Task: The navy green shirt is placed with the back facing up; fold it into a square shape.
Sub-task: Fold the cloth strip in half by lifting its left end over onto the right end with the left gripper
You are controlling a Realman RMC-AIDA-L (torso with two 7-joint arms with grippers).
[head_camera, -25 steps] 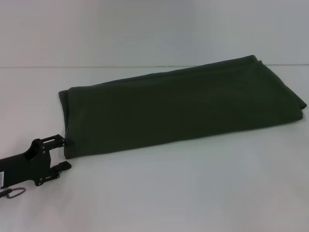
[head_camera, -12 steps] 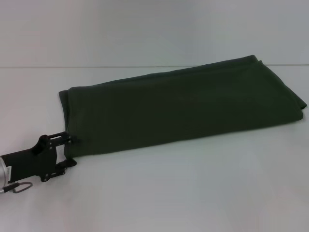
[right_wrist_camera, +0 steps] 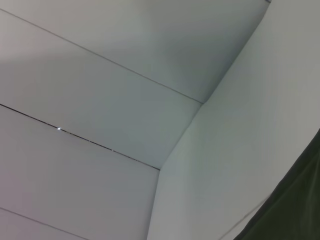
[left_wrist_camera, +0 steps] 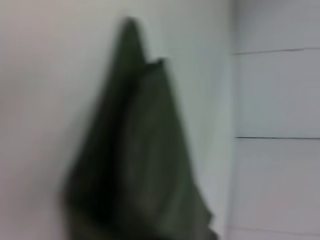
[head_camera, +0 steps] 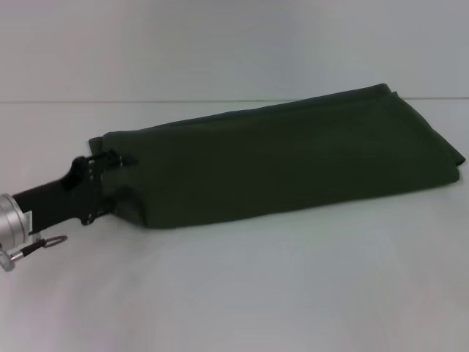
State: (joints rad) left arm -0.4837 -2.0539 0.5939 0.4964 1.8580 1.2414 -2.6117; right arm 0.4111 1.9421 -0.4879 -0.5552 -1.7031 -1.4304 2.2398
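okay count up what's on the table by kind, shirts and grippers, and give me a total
Shirts: 1, the green shirt, folded into a long strip.
Grippers: 1, the left gripper at the shirt's left end.
Total: 2. The right gripper is not in view.

Left gripper (head_camera: 117,180) half buried in the near-left end of the navy green shirt (head_camera: 293,158): lower jaw swallowed by the fold, upper jaw lying on top of the cloth, so spread between them impossible to judge. Arm behind it cut off by the head view's left edge. Right gripper nowhere in the head view. Left wrist view blurred throughout; shirt (left_wrist_camera: 140,165) there only a soft dark wedge, its lower part cut by the frame edge, seams and layers unreadable. Right wrist view catching just a dark corner of shirt (right_wrist_camera: 295,210), cropped at the frame's corner. Front print hidden, face down against the counter (head_camera: 256,293).
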